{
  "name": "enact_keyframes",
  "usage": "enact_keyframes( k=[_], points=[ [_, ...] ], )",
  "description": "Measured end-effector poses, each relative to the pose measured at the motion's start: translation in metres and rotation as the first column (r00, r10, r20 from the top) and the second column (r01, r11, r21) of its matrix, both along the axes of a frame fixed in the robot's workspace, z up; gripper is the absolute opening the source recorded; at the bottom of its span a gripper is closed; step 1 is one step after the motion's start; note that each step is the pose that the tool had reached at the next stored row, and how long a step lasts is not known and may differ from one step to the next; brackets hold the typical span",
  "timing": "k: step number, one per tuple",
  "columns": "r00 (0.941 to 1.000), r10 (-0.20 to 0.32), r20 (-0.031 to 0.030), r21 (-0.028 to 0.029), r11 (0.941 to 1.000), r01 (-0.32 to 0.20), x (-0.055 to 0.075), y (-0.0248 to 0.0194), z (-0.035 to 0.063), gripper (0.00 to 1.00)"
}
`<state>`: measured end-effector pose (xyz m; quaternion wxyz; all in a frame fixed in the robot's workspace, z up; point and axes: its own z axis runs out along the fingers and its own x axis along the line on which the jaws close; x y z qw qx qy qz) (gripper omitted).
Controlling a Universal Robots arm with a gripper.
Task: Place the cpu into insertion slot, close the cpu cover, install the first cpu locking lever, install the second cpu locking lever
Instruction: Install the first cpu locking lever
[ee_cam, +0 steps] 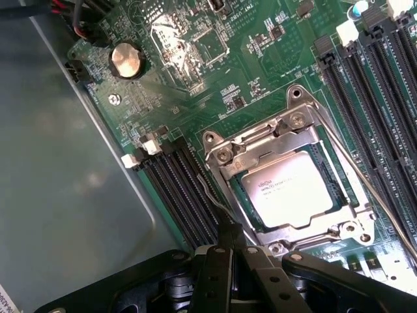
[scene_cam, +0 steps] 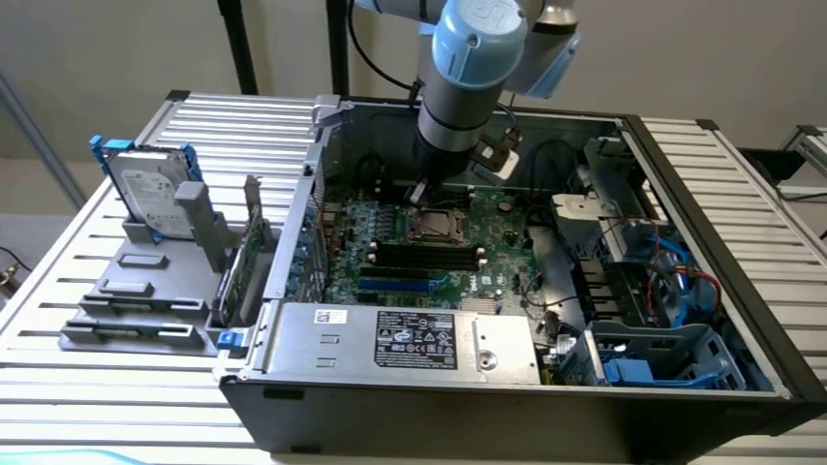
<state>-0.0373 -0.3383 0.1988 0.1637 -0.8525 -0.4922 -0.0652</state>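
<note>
**Socket area, arm in working pose.** The cpu (ee_cam: pixel 287 189) lies flat in the insertion slot (ee_cam: pixel 215 145), pale face up. The cpu cover (ee_cam: pixel 270 145) is down over it, its window framing the chip.

Two thin wire locking levers flank the socket:
- The near lever (ee_cam: pixel 214 201) runs along the edge facing one bank of memory slots (ee_cam: pixel 176 189). Its long axis is parallel to those slots and aimed straight at the fingertips.
- The far lever (ee_cam: pixel 365 182) follows the opposite edge, well apart from the fingers.

The gripper (ee_cam: pixel 229 240) has its jaws brought fully together, and its tip meets the end of the near lever. Whether the wire is pinched between the fingers or only pressed by them cannot be told.

In the exterior view the gripper (scene_cam: pixel 421 190) stands at about 11 o'clock from the socket, deep inside the computer case (scene_cam: pixel 517 426). The arm (scene_cam: pixel 468 87) descends almost vertically from 12 o'clock, its wrist pointing down at the motherboard (ee_cam: pixel 195 85).

Judged from this layout, chip and cover are in place and the near lever is the step in hand.
</note>
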Motion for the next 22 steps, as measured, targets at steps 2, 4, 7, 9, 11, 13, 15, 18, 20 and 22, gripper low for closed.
enact_keyframes(
  k=[2, 4, 7, 9, 11, 13, 15, 18, 20, 22],
  points=[
    [1.0000, 0.000, -0.0005, -0.0054, 1.0000, 0.000, 0.0012, 0.0008, -0.0001, 0.11],
    [1.0000, -0.001, -0.0014, -0.0091, 1.0000, 0.001, 0.0021, 0.0021, -0.0001, 0.11],
    [1.0000, -0.001, -0.0030, -0.0133, 0.9999, 0.001, 0.0032, 0.0033, -0.0002, 0.11],
    [1.0000, -0.001, -0.0042, -0.0156, 0.9999, 0.001, 0.0036, 0.0035, -0.0004, 0.11],
    [1.0000, -0.001, -0.0060, -0.0173, 0.9999, 0.001, 0.0040, 0.0034, -0.0004, 0.11],
    [1.0000, -0.001, -0.0076, -0.0179, 0.9998, 0.001, 0.0040, 0.0035, -0.0004, 0.11],
    [1.0000, -0.001, -0.0085, -0.0188, 0.9998, 0.001, 0.0041, 0.0035, -0.0004, 0.11],
    [1.0000, -0.001, -0.0099, -0.0201, 0.9998, 0.001, 0.0042, 0.0035, -0.0004, 0.11],
    [0.9999, -0.001, -0.0106, -0.0203, 0.9998, 0.001, 0.0042, 0.0035, -0.0004, 0.11],
    [0.9999, -0.001, -0.0107, -0.0202, 0.9998, 0.001, 0.0042, 0.0035, -0.0004, 0.11]
  ],
)
